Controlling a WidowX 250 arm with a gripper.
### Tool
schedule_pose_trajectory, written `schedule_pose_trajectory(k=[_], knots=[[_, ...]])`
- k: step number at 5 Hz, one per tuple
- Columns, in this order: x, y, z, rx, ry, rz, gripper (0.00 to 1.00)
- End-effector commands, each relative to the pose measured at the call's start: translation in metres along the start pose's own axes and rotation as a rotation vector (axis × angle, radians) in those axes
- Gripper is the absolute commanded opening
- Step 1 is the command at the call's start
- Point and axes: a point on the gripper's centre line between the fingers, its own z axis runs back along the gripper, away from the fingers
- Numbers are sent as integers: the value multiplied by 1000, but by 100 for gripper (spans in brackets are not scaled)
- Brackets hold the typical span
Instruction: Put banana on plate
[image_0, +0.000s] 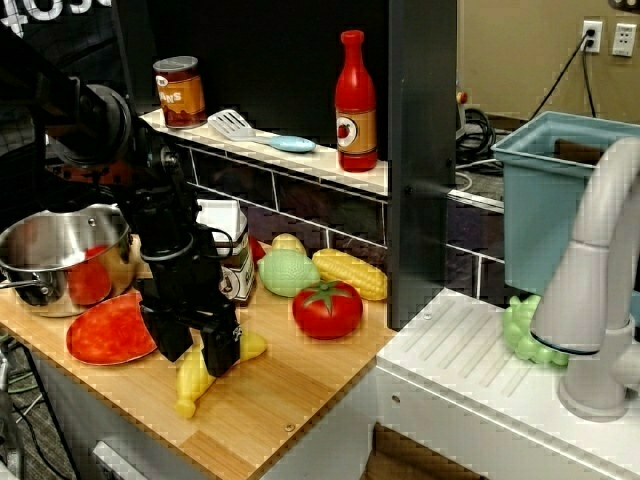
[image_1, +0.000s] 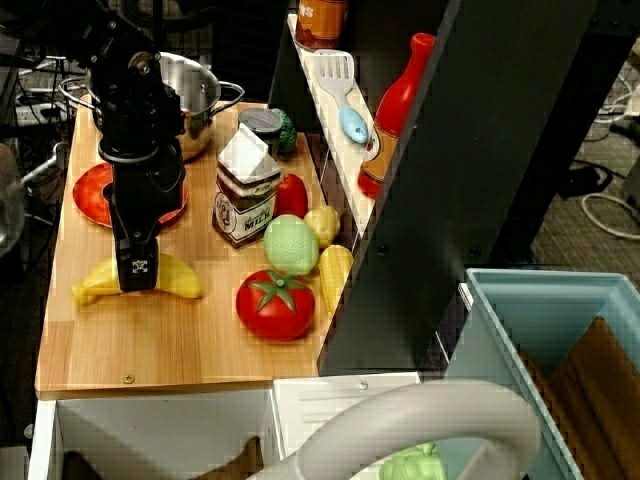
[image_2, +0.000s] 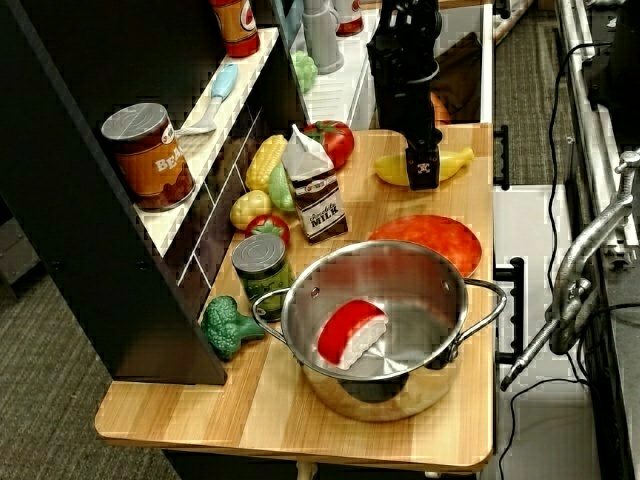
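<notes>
banana (image_1: 175, 280) is seen lying on the wooden counter (image_1: 150, 340), just beside the plate (image_1: 92, 195). gripper (image_1: 138, 270) is lowered over its middle, jaws apart either side.

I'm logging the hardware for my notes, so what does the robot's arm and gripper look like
The arm is all black, built of chunky rounded joint housings and blocky links. The gripper has flat black fingers, and one finger carries a small white patterned marking. A thin black cable loops out near the gripper.
</notes>
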Motion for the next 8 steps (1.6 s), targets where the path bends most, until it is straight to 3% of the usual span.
schedule_pose_trajectory(k=[1, 2, 4, 5, 8], knots=[[0, 5, -3, 8, -51, 4, 0], [2, 6, -1, 8, -36, 7, 0], [8, 20, 32, -16, 27, -44, 0], [9, 28, 45, -29, 22, -40, 0], [14, 64, 54, 3, 68, -75, 0]])
